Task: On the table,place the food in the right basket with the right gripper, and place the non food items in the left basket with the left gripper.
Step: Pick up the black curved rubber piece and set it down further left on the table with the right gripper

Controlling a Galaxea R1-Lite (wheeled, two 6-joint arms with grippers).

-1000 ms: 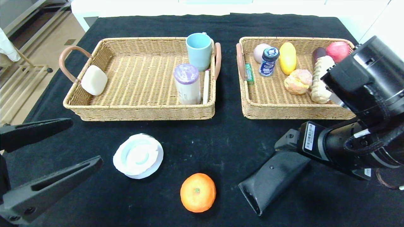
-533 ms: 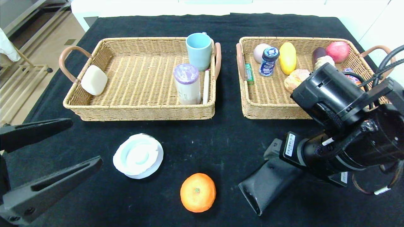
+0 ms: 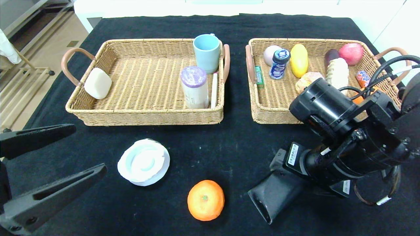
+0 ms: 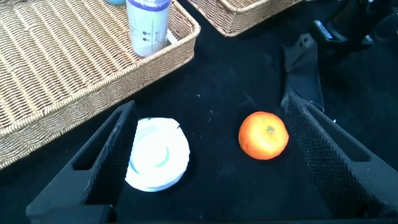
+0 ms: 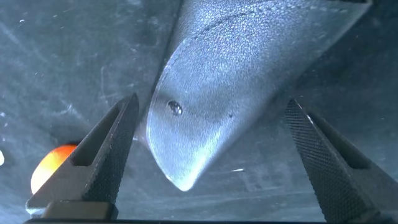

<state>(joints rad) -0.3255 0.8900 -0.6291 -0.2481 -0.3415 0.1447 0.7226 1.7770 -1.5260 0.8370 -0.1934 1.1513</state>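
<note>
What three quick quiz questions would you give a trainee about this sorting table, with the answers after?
1. True or false: the orange already lies in the right basket.
2. Which of these stands in the left basket? A: a spoon. B: a blue mug. C: a book.
3. The white round lid lies on the table. By the sorting rule, which gripper should take it, and are its fingers open or shut?

Key
1. False: it lies on the black cloth, outside both baskets.
2. B.
3. The left gripper; open.
</note>
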